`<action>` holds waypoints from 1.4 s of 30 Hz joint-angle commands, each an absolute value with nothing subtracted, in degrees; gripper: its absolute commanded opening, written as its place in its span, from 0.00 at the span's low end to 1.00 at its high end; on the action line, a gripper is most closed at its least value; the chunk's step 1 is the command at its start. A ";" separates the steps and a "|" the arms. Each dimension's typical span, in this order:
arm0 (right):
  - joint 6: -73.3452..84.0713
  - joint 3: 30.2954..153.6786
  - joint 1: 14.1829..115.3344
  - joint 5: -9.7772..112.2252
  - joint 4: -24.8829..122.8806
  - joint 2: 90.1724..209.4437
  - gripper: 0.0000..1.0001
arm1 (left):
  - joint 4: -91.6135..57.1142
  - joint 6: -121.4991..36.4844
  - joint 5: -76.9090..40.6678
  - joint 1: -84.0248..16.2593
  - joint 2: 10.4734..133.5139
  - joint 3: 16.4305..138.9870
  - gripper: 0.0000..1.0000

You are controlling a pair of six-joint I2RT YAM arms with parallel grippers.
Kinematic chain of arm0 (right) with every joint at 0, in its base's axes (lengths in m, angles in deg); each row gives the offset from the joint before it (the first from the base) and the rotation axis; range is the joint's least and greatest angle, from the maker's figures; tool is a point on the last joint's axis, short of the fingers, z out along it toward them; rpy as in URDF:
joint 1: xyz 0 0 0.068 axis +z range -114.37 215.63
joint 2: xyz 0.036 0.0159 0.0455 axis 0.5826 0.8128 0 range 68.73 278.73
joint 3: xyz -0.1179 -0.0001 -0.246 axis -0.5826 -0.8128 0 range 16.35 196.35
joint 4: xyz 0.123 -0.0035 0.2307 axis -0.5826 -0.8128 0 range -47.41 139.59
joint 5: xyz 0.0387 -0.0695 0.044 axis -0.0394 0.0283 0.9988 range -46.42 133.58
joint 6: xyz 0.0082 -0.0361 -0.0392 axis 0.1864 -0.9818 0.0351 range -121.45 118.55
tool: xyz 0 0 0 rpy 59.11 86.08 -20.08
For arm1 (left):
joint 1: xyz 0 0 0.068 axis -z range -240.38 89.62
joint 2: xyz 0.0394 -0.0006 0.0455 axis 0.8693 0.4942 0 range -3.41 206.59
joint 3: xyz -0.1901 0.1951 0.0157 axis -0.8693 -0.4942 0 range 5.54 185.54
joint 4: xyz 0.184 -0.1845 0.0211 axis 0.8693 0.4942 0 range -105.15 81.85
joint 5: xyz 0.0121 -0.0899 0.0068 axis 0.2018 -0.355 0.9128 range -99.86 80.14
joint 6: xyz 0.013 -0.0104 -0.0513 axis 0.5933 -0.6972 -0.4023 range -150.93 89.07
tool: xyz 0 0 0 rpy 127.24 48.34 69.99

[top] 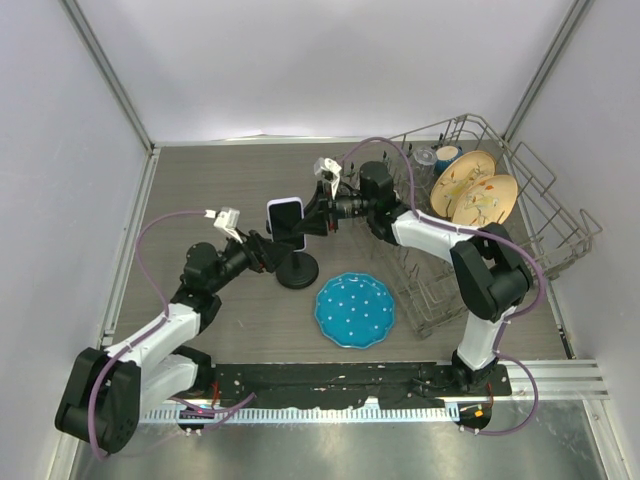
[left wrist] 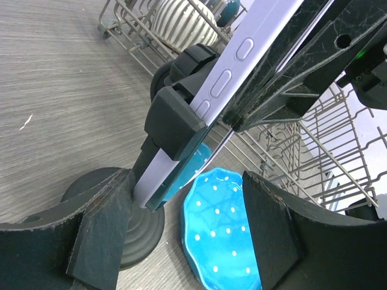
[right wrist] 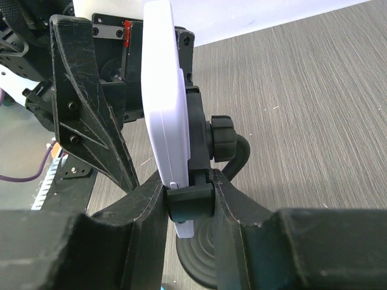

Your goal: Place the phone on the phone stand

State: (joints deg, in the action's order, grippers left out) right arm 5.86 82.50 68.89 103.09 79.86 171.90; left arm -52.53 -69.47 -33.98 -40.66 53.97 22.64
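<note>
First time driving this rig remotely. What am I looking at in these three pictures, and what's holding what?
These are two robot arms bolted at the near edge of a grey wood-grain table, each ending in a two-finger gripper. The wide picture looks down from above and behind them. The other two come from cameras on each wrist, with that arm's own black fingers at the bottom. On the table: a small black stand with a round disc base, a round blue dotted plate and a wire dish rack holding patterned plates. A slim smartphone with a pale lavender edge sits in the stand's clamp. The right gripper is closed on it at the clamp. The left gripper is open, fingers spread beside the stand's post.
</note>
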 commanded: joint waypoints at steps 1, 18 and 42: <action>6.55 86.31 68.68 103.96 80.27 173.31 0.00 | -55.93 -69.25 -42.46 -39.90 54.60 26.99 0.73; 9.09 83.77 68.41 103.35 85.45 173.49 0.00 | -48.56 -66.18 -38.52 -39.90 54.07 27.42 0.00; -0.03 80.42 70.17 95.89 76.78 167.61 0.00 | -10.17 -65.29 -23.42 -39.90 27.54 37.25 0.77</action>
State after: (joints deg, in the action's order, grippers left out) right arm 5.88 81.17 69.46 101.03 82.19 171.16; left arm -22.41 -65.17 -29.72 -40.13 32.31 30.66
